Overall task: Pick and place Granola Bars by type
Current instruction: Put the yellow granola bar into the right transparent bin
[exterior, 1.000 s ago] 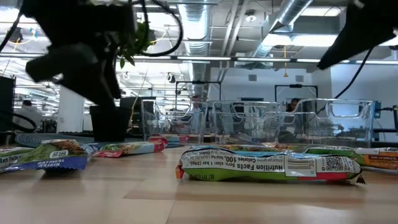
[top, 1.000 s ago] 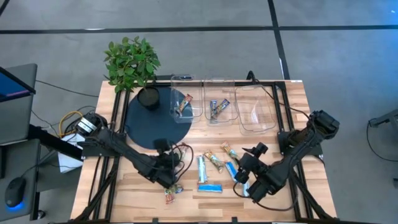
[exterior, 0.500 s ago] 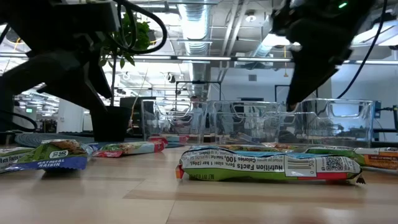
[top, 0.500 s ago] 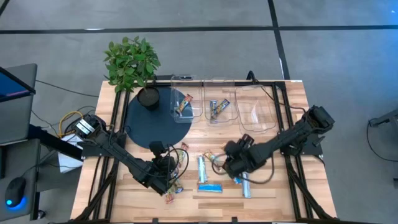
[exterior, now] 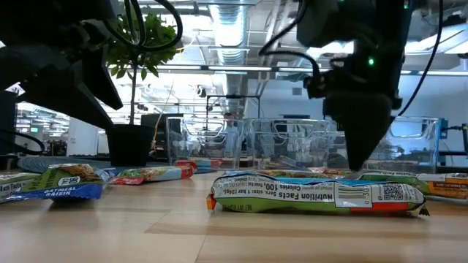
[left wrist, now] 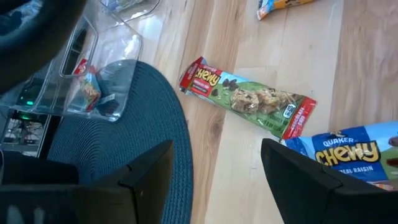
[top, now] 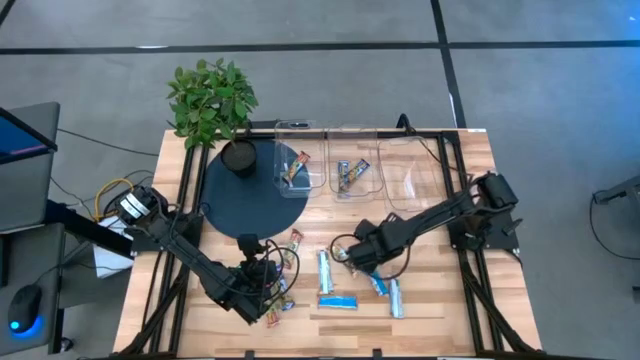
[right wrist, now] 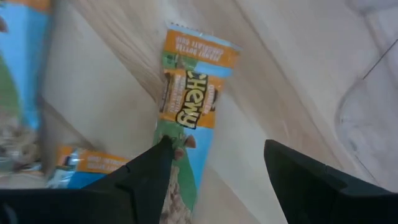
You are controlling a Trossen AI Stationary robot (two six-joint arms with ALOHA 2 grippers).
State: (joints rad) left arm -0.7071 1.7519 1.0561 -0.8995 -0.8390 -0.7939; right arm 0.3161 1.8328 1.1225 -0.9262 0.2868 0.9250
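**Chewy bars scattered on the wooden desk**

On the slatted wooden desk (top: 440, 310), both pincers hang with fingers apart: the left pincer (left wrist: 214, 180) above a red-ended chocolate-chip Chewy bar (left wrist: 249, 99), the right pincer (right wrist: 214, 180) above an orange-ended Chewy bar (right wrist: 186, 118) lying flat.

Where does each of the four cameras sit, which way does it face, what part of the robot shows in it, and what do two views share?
High view: above the table, looking straight down; both arms show, left hand and right hand over scattered granola bars.
Low view: at tabletop height, facing level across to the clear tubs; dark arms drop in from above.
Left wrist view: looks past open fingers at a red-ended bar.
Right wrist view: looks past open fingers at an orange-ended bar.
Shared: the dark round mat shows in high and left wrist views.
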